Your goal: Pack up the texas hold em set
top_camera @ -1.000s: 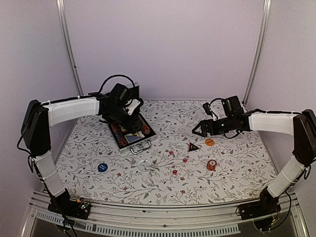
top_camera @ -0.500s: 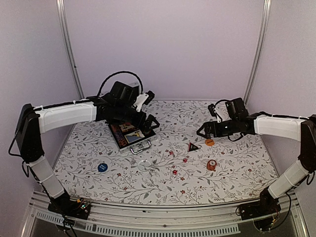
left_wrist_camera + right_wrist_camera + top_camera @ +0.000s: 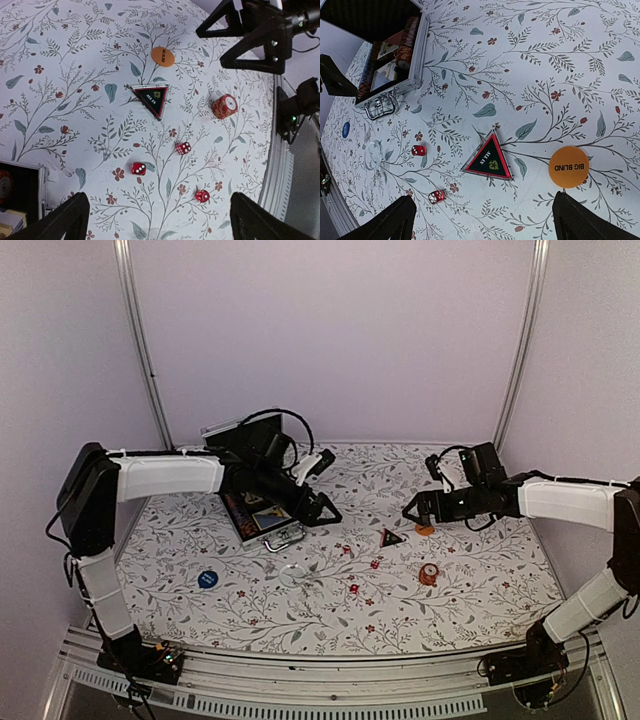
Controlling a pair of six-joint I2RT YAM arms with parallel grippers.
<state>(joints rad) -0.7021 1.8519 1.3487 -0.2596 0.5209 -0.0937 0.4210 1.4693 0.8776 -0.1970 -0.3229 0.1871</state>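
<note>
The small silver case (image 3: 395,91) sits open on the left part of the flowered surface (image 3: 480,580). Its lid (image 3: 222,428) is raised at the back and its handle (image 3: 283,540) faces the near edge. In the right wrist view, a row of reddish chips (image 3: 406,42) lies along one wall inside the case, with cards (image 3: 383,76) next to it. The black lining (image 3: 370,15) shows inside the lid.

The left arm stretches across the open case and hides part of it from above. The left claw (image 3: 322,517) hangs just past the case's right corner, fingers spread, holding nothing.

Other pieces lie loose on the surface. From left to right they are:
- a blue round token (image 3: 207,578) in front of the case
- a clear ring (image 3: 291,575) near the handle
- three red dice (image 3: 183,148) in the middle
- a black triangular token (image 3: 391,537)
- an orange round token (image 3: 425,529) just beside the triangular one
- a short roll of red chips (image 3: 429,574) nearer the front

The right claw (image 3: 412,517) hovers spread and empty, close to the orange token.
</note>
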